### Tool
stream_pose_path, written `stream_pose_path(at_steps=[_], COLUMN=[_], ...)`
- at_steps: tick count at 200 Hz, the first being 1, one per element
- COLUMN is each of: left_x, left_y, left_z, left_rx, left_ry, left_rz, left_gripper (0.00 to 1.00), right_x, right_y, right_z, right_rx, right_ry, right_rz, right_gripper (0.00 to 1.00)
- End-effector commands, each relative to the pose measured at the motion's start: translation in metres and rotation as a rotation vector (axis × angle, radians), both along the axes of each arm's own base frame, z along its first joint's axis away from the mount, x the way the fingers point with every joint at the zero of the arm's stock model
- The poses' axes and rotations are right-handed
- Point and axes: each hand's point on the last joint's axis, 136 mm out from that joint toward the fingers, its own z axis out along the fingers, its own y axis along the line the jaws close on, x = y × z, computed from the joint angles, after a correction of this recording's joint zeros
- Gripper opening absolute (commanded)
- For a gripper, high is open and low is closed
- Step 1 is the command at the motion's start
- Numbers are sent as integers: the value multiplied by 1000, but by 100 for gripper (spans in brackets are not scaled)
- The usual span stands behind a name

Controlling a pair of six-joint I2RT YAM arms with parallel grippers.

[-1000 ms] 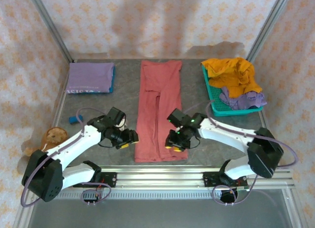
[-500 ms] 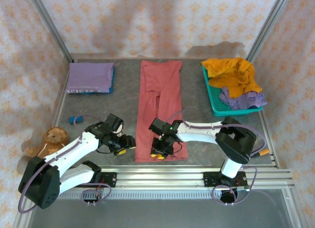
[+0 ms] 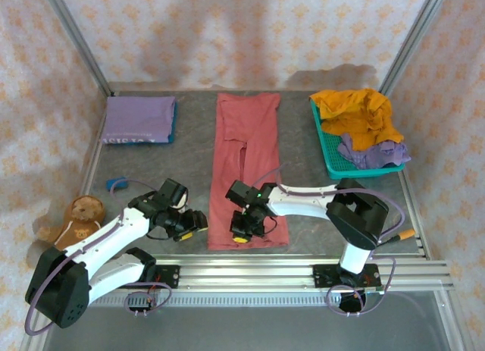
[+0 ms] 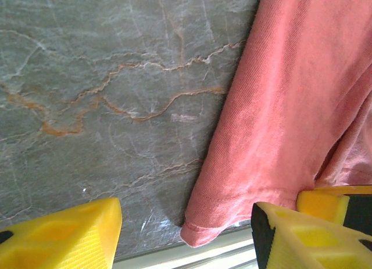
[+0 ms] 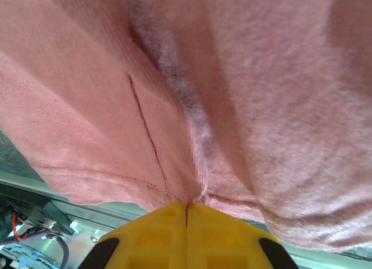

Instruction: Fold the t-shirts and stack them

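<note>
The right gripper [image 3: 242, 232] has its yellow fingers [image 5: 165, 222] pressed flat together, pinching the near hem of the dusty red t-shirt [image 3: 246, 154] at a lengthwise crease, so the cloth [image 5: 232, 94] puckers up into the tips. This shirt lies folded into a long narrow strip down the middle of the grey veined table [image 3: 193, 154], running from the far edge almost to the metal rail [image 3: 250, 271] at the near edge. The grip sits on its near end, slightly left of the strip's centre line. The left gripper [image 3: 193, 222] hangs just beside the strip's near left corner with its jaws spread wide. In the left wrist view that corner [image 4: 203, 231] lies on the table [image 4: 116, 77] between the two yellow fingers [image 4: 64, 234] — close to the right-hand one, well clear of the other. Farther out, a folded lavender t-shirt [image 3: 138, 117] rests at the far left corner of the table, with a line of white print along its near edge, too small to read. At the far right a teal basket [image 3: 326, 150] holds a crumpled mustard orange t-shirt [image 3: 356, 112] and, spilling over its near rim, another lavender t-shirt [image 3: 375, 152]. A brown teddy bear [image 3: 79, 214] sits at the table's left edge, beside the left arm.
</note>
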Motion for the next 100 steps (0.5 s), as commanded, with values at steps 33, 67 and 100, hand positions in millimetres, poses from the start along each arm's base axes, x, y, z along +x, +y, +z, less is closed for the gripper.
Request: stream_pose_path(at_steps=[33, 67, 100], left_x=[0, 3, 8], left_y=[2, 0, -7], left_z=[-2, -1, 5], left_rx=[24, 17, -15], left_ry=[11, 12, 2], left_rz=[-3, -5, -5], left_gripper=[62, 62, 62], right_x=[3, -1, -6], right_y=[-22, -32, -35], right_z=[23, 15, 1], right_rx=[-40, -84, -124], right_ry=[-73, -56, -5], right_rz=[-51, -68, -64], right_gripper=[0, 0, 0])
